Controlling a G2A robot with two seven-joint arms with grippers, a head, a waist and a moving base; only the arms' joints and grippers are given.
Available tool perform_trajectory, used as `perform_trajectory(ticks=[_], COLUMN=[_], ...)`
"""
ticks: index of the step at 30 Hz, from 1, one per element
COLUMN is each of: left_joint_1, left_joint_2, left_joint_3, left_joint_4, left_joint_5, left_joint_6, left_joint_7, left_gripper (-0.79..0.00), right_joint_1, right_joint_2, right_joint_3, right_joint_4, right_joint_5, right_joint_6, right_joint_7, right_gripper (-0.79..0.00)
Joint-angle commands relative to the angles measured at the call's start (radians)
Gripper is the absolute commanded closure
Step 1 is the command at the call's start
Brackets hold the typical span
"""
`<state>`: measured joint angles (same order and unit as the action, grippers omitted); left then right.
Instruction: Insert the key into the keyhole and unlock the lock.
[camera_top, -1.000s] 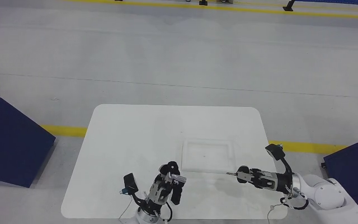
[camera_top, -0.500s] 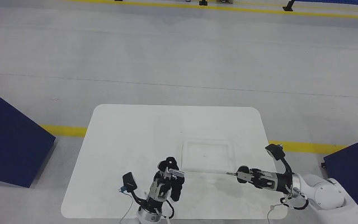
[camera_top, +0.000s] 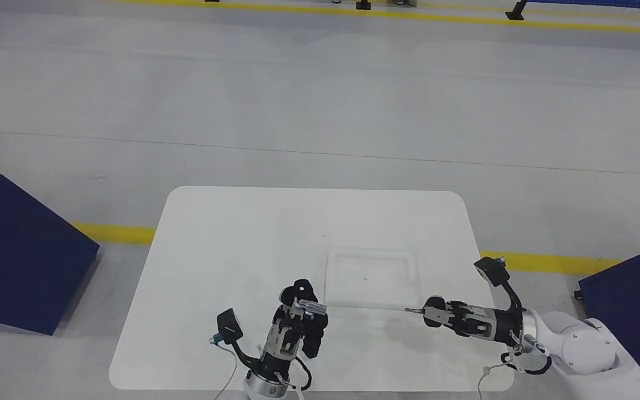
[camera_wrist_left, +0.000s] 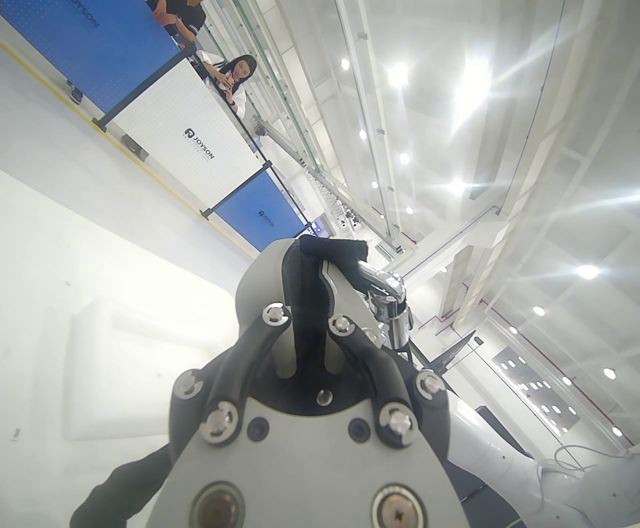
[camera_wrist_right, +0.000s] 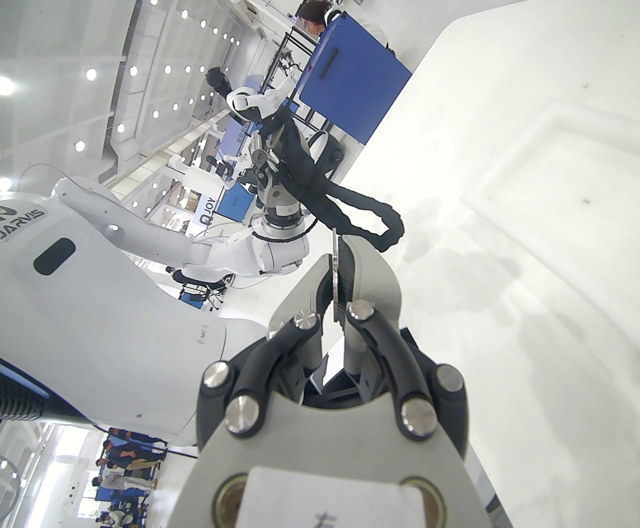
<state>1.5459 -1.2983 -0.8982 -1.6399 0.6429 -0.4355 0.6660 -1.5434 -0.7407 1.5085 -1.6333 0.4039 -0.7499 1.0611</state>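
Observation:
My left gripper (camera_wrist_left: 320, 257) is shut on a chrome padlock (camera_wrist_left: 387, 300), whose shiny shackle sticks out beside the black finger pad. In the top view that gripper (camera_top: 300, 302) stands over the table's near edge, left of centre, with the lock (camera_top: 310, 306) at its tip. My right gripper (camera_wrist_right: 340, 265) is shut on a thin metal key (camera_wrist_right: 333, 260), seen edge-on between the pads. From above, the key (camera_top: 409, 311) points left toward the lock, with a wide gap between them. The keyhole is hidden.
A shallow white tray (camera_top: 370, 277) lies on the white table (camera_top: 250, 240), just behind the gap between both grippers. A black cable loop (camera_wrist_right: 370, 220) hangs from the left arm. Blue barriers (camera_top: 35, 255) stand off the table's left and right sides.
The left gripper with the lock has shifted a little to the left and turned slightly. The right arm and the key have stayed still.

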Motion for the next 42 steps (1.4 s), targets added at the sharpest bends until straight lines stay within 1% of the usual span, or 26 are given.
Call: perform_trajectory(ticks=[1,8,11,15,22,33,37,42], left_joint_1=[0.0,0.0,0.0,0.0,0.0,0.0,0.0,0.0], left_joint_2=[0.0,0.0,0.0,0.0,0.0,0.0,0.0,0.0], left_joint_3=[0.0,0.0,0.0,0.0,0.0,0.0,0.0,0.0], left_joint_4=[0.0,0.0,0.0,0.0,0.0,0.0,0.0,0.0], left_joint_5=[0.0,0.0,0.0,0.0,0.0,0.0,0.0,0.0], left_joint_6=[0.0,0.0,0.0,0.0,0.0,0.0,0.0,0.0], left_joint_7=[0.0,0.0,0.0,0.0,0.0,0.0,0.0,0.0], left_gripper=[0.0,0.0,0.0,0.0,0.0,0.0,0.0,0.0], right_joint_1=[-0.002,0.009,0.023,0.053,0.107,0.105,0.086,0.053], right_joint_2=[-0.005,-0.037,-0.053,-0.073,-0.103,-0.104,-0.111,-0.114], right_joint_3=[-0.016,-0.132,-0.191,-0.255,-0.336,-0.336,-0.351,-0.352], right_joint_4=[-0.018,-0.06,-0.085,-0.102,-0.127,-0.127,-0.139,-0.155], right_joint_5=[-0.015,-0.075,-0.112,-0.183,-0.286,-0.282,-0.238,-0.162], right_joint_6=[-0.001,-0.057,-0.062,-0.042,0.036,0.042,0.124,0.163], right_joint_7=[-0.035,-0.194,-0.262,-0.344,-0.453,-0.462,-0.501,-0.491], right_gripper=[0.0,0.0,0.0,0.0,0.0,0.0,0.0,0.0])
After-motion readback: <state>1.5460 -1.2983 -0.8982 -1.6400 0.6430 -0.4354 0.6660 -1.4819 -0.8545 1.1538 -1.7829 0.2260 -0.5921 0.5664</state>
